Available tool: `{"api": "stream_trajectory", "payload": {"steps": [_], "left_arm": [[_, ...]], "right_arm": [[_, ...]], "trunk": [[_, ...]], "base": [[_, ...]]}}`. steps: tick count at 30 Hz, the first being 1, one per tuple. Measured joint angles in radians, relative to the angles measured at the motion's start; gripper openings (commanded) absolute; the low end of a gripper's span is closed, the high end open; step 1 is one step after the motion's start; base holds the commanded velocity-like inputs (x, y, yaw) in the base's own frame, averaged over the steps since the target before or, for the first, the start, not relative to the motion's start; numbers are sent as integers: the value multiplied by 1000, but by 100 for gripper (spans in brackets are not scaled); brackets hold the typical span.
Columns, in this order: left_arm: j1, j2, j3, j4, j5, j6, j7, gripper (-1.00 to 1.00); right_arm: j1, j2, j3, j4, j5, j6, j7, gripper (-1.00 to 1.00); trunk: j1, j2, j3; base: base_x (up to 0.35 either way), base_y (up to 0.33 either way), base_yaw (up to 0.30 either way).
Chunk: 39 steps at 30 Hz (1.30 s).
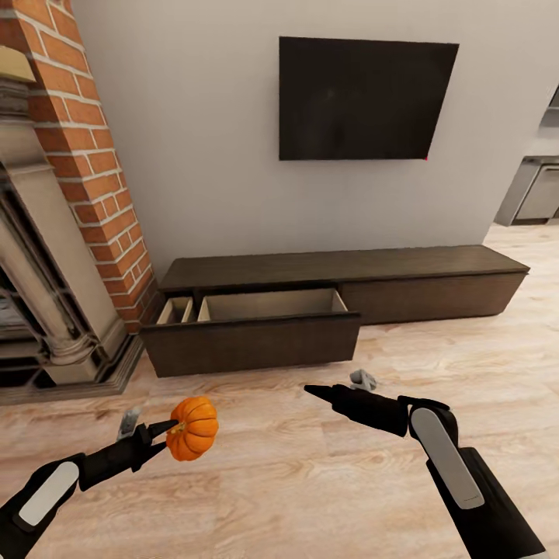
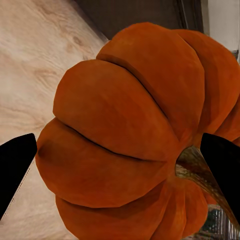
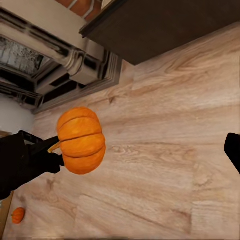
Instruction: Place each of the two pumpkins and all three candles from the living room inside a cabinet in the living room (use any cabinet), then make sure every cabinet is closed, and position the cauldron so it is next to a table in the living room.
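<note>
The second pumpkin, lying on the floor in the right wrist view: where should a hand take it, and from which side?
Across its ribbed sides, coming from above: the second pumpkin lies in the open on the wood floor, and its round body gives opposing faces. It shows too small to tell its stem or tilt. The left hand already holds the other pumpkin.

An orange ribbed pumpkin (image 1: 192,428) is in the air above the wood floor, stem sideways. A second pumpkin (image 3: 18,215) lies on the floor. The dark-brown cabinet (image 1: 341,268) has its left drawer (image 1: 252,332) open, beige inside.
</note>
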Motion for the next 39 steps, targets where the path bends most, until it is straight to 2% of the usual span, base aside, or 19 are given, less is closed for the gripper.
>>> {"api": "stream_trajectory", "payload": {"steps": [39], "left_arm": [[0, -1, 5, 4, 1, 1, -2, -100]], "right_arm": [[0, 4, 3, 0, 0, 0, -1, 100]], "trunk": [[0, 0, 0]], "base": [[0, 0, 275]]}}
